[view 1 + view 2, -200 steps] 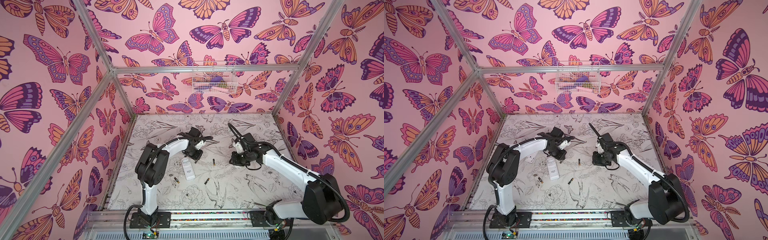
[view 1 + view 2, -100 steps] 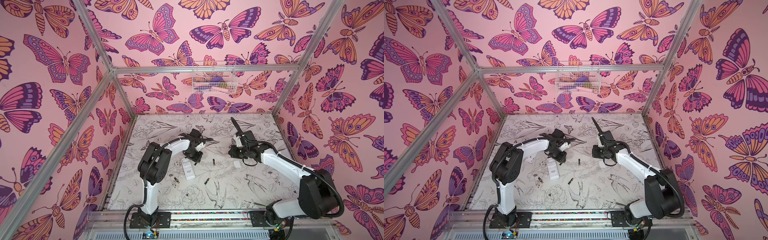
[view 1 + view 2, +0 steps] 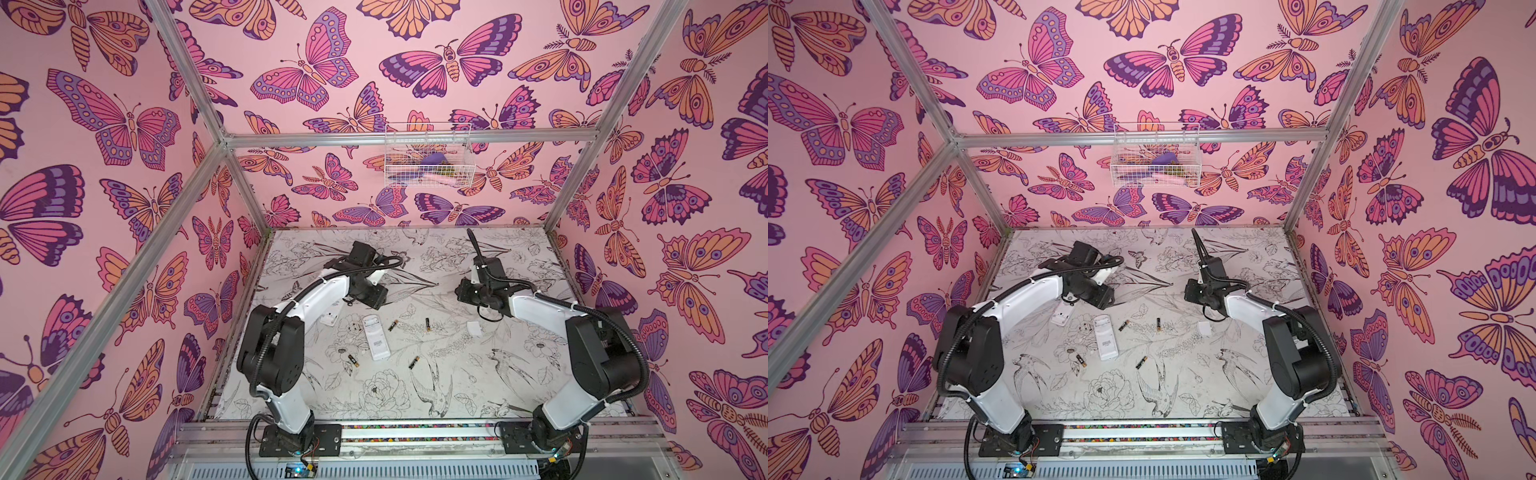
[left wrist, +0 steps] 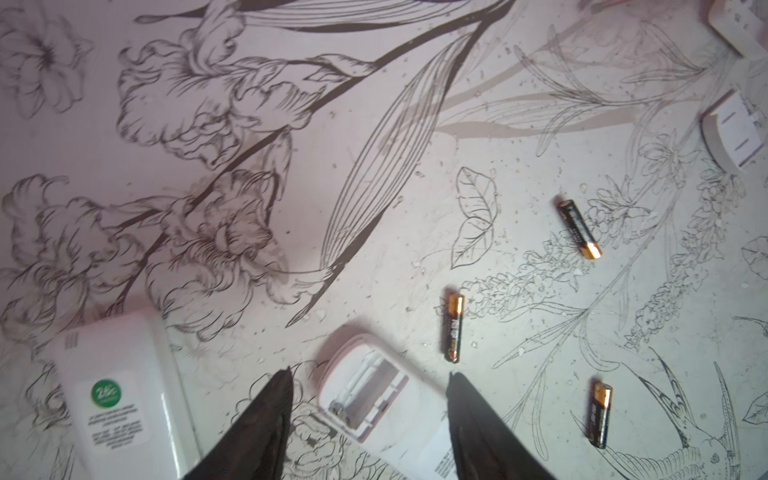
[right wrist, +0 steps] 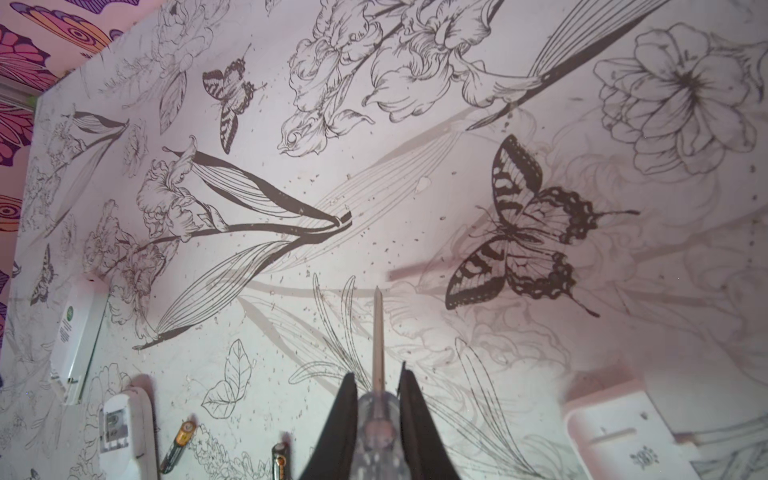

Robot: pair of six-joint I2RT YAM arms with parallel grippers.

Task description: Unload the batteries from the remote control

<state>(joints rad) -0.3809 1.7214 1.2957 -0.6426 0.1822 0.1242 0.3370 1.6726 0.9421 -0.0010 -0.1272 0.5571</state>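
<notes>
— Since a second ago the left gripper (image 4: pixel 370 374) has spread its jaws wide above the open remote control (image 3: pixel 376 343).
— And the batteries (image 4: pixel 453 328)?
— All four lie loose on the counter (image 3: pixel 457 386), close around that remote.
— The right gripper (image 5: pixel 376 370)?
— Jaws pinched on the clear-handled tool (image 5: pixel 378 324), well apart from the remote.

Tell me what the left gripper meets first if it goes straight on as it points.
Most likely the remote with the open battery bay, lying between the open jaws of the left gripper; depth unclear.
</notes>
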